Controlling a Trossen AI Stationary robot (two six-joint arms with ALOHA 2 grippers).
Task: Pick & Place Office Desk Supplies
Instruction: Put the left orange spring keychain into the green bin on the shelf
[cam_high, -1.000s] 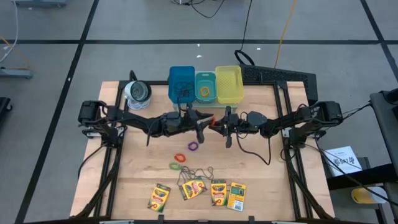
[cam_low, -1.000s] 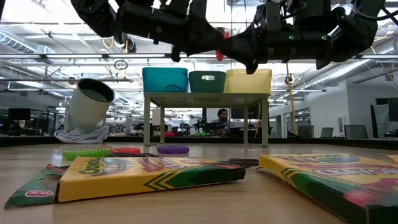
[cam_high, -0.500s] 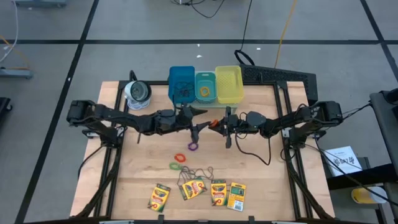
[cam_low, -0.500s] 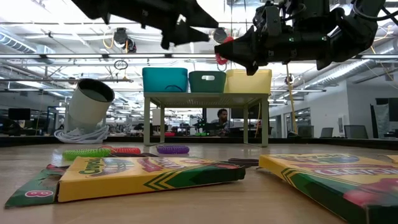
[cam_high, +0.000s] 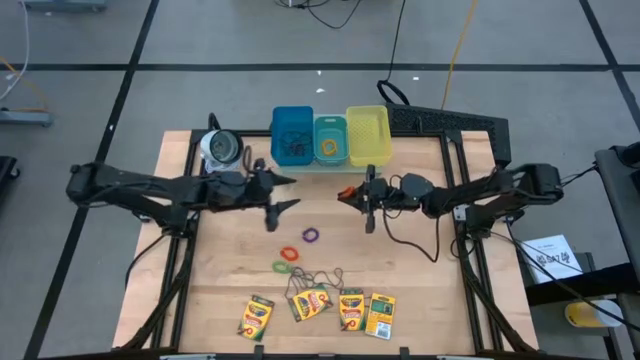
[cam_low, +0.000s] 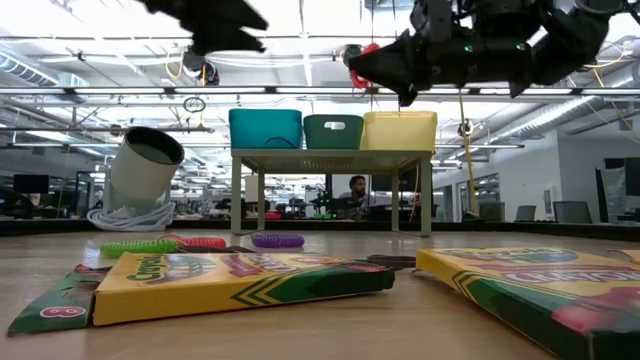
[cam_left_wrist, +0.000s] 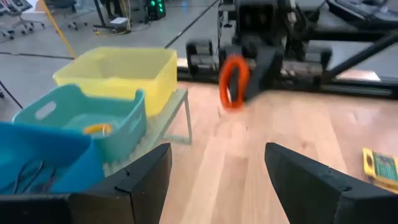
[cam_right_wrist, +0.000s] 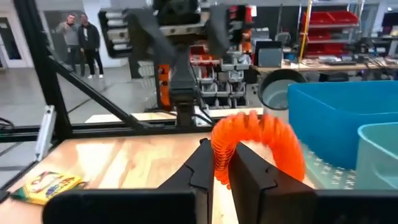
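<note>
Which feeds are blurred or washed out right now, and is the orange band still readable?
Left wrist view: the orange band in the right hand is motion-smeared. Right wrist view: band sharp enough, background soft. Low view: crayon boxes up close are soft, bright ceiling lights glare. High view: even, clear.

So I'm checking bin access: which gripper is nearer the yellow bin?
Right. The right gripper, holding the orange band, sits just in front of the yellow bin; the left gripper is farther, toward the blue bin.
</note>
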